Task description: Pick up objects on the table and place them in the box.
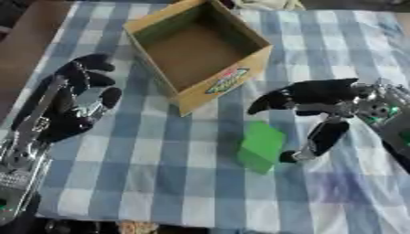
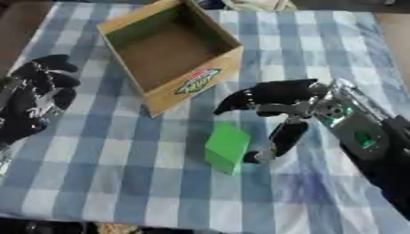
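A green block (image 1: 261,146) stands on the blue-and-white checked tablecloth (image 1: 160,173), just in front of the open cardboard box (image 1: 200,48). The box looks empty inside. My right hand (image 1: 320,98) comes in from the right and hovers beside the block's right side, open: the fingers reach left above the block and the thumb (image 1: 320,139) points down next to it, not clasping it. My left hand (image 1: 76,98) hovers open at the left edge, left of the box, holding nothing.
The box sits askew at the table's far middle, a printed label (image 1: 228,80) on its front wall. Bare brown tabletop (image 1: 20,55) shows at the far left beyond the cloth. A pale object (image 1: 268,4) lies behind the box at the far edge.
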